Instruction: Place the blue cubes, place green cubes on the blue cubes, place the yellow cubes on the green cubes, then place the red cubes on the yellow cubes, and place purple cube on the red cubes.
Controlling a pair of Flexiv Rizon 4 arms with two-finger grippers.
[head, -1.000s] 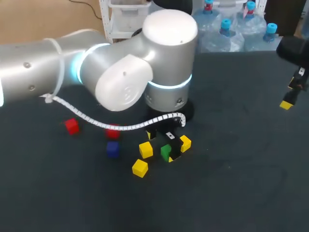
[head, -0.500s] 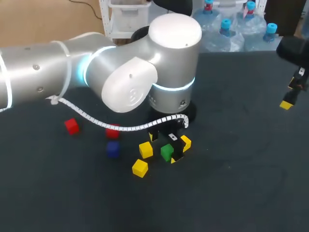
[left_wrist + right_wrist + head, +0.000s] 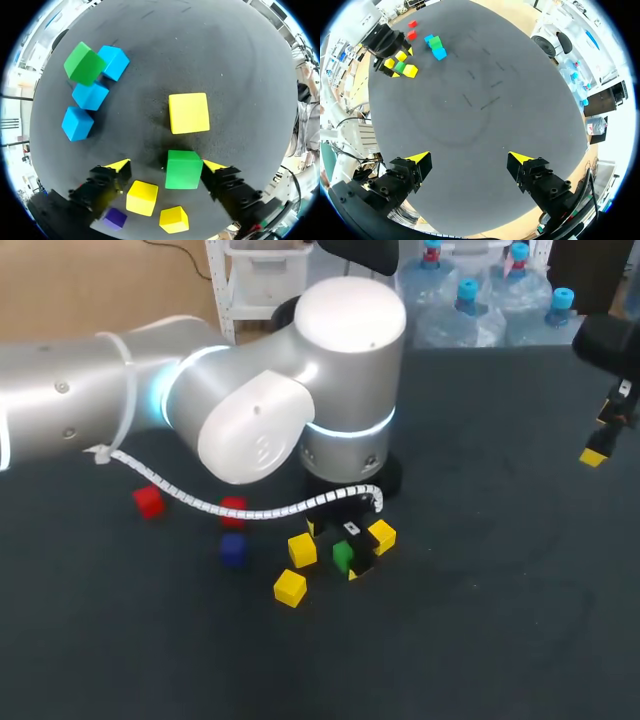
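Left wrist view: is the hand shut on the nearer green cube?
No: one left hand fingertip stands clear of the nearer green cube.

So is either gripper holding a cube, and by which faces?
Neither. The left gripper is open, a green cube by one finger, clear of the other; the right gripper is open and empty.

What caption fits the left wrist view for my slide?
Left gripper open around a green cube, yellow cubes close by, blue cubes ahead.

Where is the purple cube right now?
In the left wrist view, the purple cube lies close beside one finger of the left gripper, next to a yellow cube.
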